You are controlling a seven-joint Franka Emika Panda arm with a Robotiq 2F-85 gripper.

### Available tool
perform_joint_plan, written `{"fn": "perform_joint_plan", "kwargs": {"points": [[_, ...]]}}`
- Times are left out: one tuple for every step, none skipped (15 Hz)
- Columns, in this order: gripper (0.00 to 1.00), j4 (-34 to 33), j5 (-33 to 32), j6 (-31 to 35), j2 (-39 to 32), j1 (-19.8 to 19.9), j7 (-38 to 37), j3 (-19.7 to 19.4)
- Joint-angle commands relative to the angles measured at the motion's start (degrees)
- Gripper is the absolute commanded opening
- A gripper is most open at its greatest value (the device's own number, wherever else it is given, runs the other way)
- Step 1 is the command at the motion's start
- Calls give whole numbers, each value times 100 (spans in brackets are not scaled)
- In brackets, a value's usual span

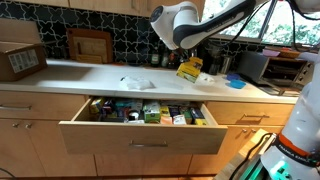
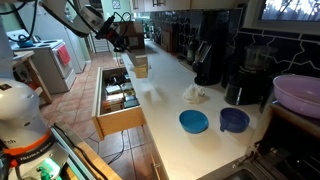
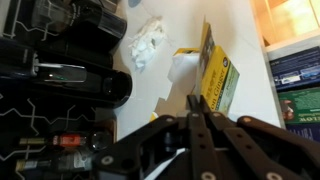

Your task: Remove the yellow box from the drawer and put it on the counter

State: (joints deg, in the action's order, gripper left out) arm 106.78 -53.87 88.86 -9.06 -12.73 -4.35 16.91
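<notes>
The yellow box hangs tilted under my gripper, just above the white counter near its front. In the wrist view the two fingers are pressed together on the near edge of the yellow box, with white counter behind it. The wide light-wood drawer stands pulled open below the counter, full of packets; it also shows in an exterior view. There my gripper is over the middle of the counter.
A brown cardboard box sits on the counter end. A crumpled white tissue lies near the gripper. Black coffee machines, two blue bowls and a pink bowl stand further along the counter.
</notes>
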Motion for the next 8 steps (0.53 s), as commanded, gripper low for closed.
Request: {"fn": "perform_joint_plan", "kwargs": {"points": [[0, -585, -490, -624, -657, -286, 157, -137], [0, -687, -525, -692, -762, -313, 257, -152], [0, -777, -556, -765, -861, -340, 338, -169], [0, -868, -538, -809, -938, -355, 440, -178], [0, -960, -517, -841, -958, -333, 632, -203], [0, -1056, -509, -880, -1002, -337, 785, -217], [0, -1155, -469, -918, -1018, -332, 961, -225], [0, -1225, -454, -937, -1037, -324, 1112, -236]]}}
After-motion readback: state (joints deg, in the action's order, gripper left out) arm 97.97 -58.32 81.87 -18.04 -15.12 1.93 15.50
